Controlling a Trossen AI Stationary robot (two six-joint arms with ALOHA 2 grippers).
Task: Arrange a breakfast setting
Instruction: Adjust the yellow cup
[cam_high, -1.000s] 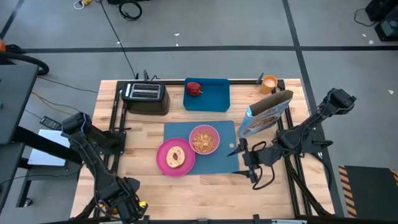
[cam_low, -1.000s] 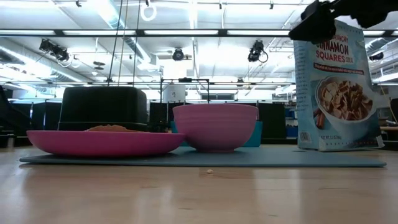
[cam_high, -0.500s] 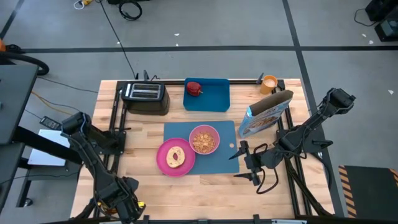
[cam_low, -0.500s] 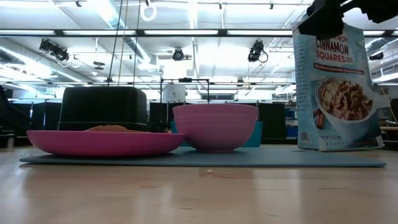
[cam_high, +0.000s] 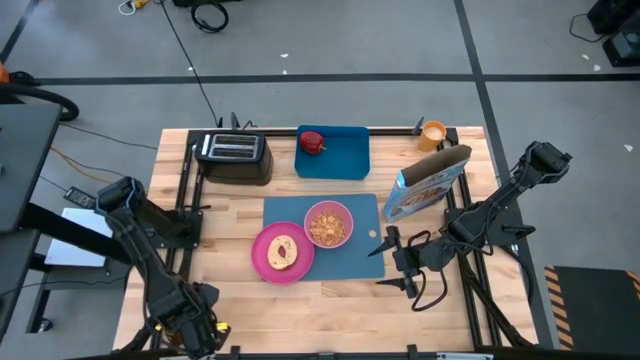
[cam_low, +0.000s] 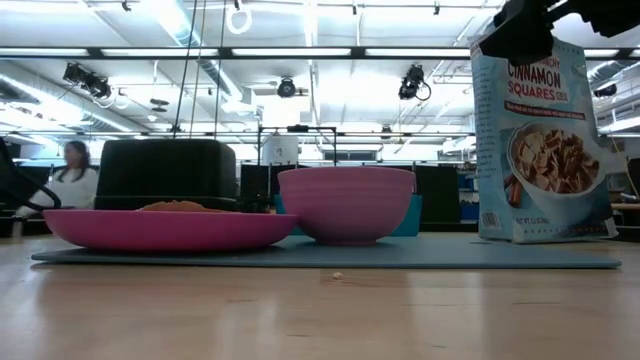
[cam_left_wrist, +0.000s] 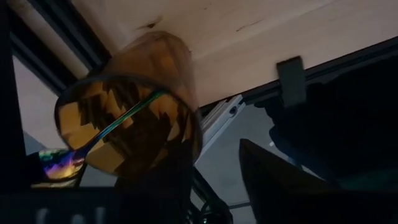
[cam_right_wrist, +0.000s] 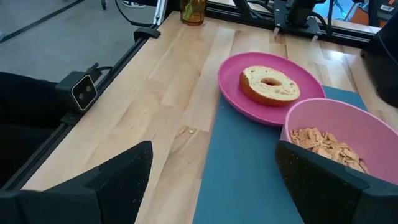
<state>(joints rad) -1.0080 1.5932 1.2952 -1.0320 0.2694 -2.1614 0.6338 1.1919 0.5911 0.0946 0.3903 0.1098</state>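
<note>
pink plate with a bagel half and pink bowl sit on your blue mat; right gripper gapes empty, left gripper unclear.

Left gripper is cut off at the table's near edge; from low, the pink plate hides most of the bagel half.
</note>
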